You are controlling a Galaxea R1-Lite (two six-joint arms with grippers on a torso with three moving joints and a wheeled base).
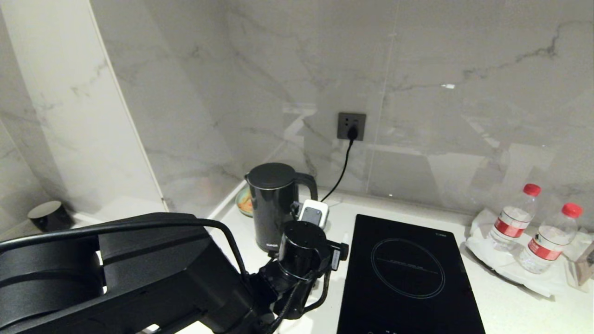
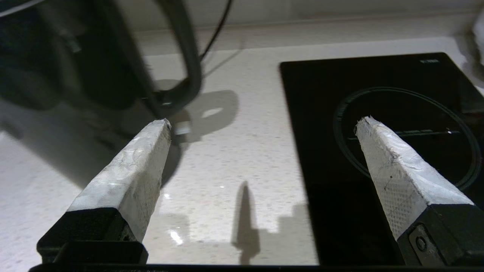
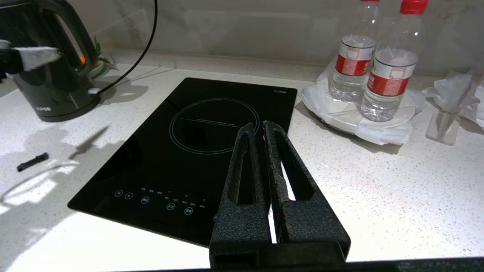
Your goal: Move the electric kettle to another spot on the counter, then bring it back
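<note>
Approaching the kettle (image 1: 271, 206), nothing grabbed yet.
You had the left gripper (image 2: 262, 124) spread wide and empty, one fingertip (image 2: 160, 128) just beside the loop handle (image 2: 189, 68), not around it. Kettle stood upright on the counter (image 1: 510, 306), left of the cooktop (image 1: 408, 273), near the back wall. Right gripper (image 3: 257, 126) sat pressed shut, parked over the cooktop. By my read, grasp, move and return were all still left.

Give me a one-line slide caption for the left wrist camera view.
Open left gripper beside the electric kettle handle, above the counter and cooktop.
</note>
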